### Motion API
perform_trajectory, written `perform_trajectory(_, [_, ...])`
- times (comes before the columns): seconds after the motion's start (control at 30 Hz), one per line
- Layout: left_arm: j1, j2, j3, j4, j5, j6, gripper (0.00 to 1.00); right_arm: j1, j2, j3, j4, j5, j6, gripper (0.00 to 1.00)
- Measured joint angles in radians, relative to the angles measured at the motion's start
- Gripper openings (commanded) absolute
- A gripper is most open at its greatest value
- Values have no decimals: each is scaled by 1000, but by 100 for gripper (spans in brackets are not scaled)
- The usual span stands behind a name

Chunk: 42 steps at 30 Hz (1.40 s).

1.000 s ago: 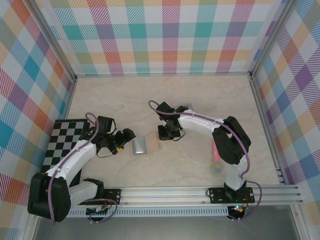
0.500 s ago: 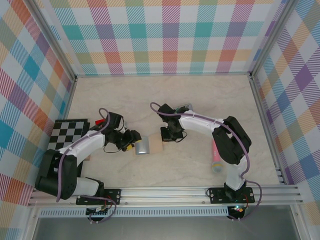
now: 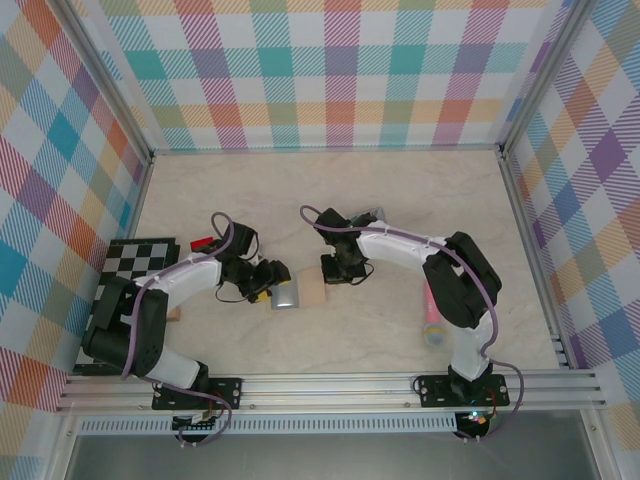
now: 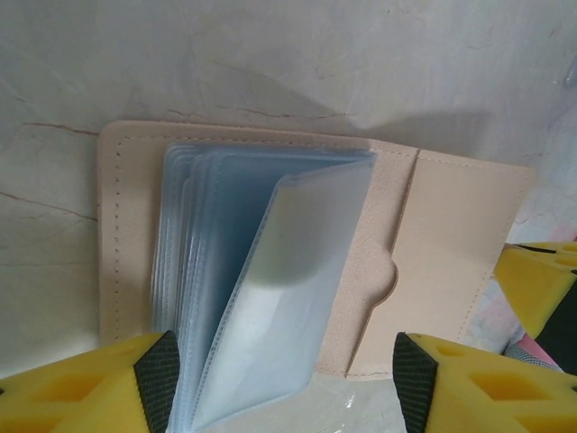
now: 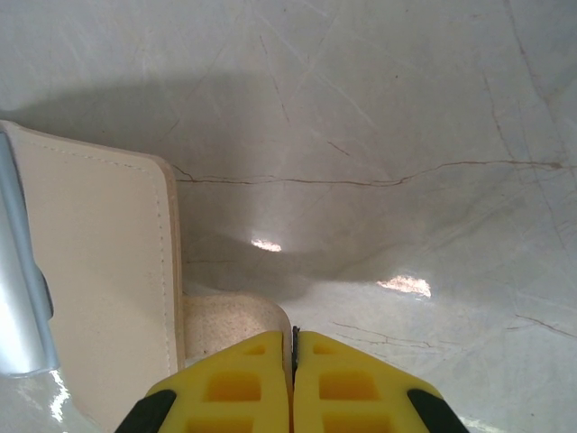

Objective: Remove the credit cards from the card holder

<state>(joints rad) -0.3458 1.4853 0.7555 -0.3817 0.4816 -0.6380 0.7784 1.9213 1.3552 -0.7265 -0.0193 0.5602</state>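
Tan leather folding card holder (image 3: 311, 293) is lying open mid-table, its blue-grey plastic sleeves (image 4: 261, 280) fanning up. Left gripper (image 4: 284, 397) is straddling the sleeves, fingers apart. Right gripper (image 5: 293, 361) is sitting at the holder's tan flap edge, fingers together.

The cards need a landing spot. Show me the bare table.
Bare table runs along the far wall, and between the holder and the front rail. Crowded: the middle, where the left gripper and right gripper flank the holder, and the left edge by the checkerboard.
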Motion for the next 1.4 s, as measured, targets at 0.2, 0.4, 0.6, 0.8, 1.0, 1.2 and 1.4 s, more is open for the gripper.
perform_trajectory(0.2, [-8,12,0,15,1,0,63,0,1,0,0,-6,0,1])
perform_trajectory(0.4, [-24,12,1,23,20,0,61,-1,1,-2,1,-8,0,1])
perform_trajectory(0.6, [-34,11,3,23,38,0,57,-1,1,-5,3,-14,0,1])
perform_trajectory(0.8, [-40,6,9,23,42,0,58,-1,1,-5,3,-15,0,1])
perform_trajectory(1.0, [-45,5,10,34,56,0,65,-1,1,-11,10,-15,0,1])
perform_trajectory(1.2, [-70,4,10,98,99,-10,66,-1,1,-18,14,-19,1,1])
perform_trajectory(1.4, [-85,4,10,165,122,-38,62,-1,1,-22,24,-18,5,3])
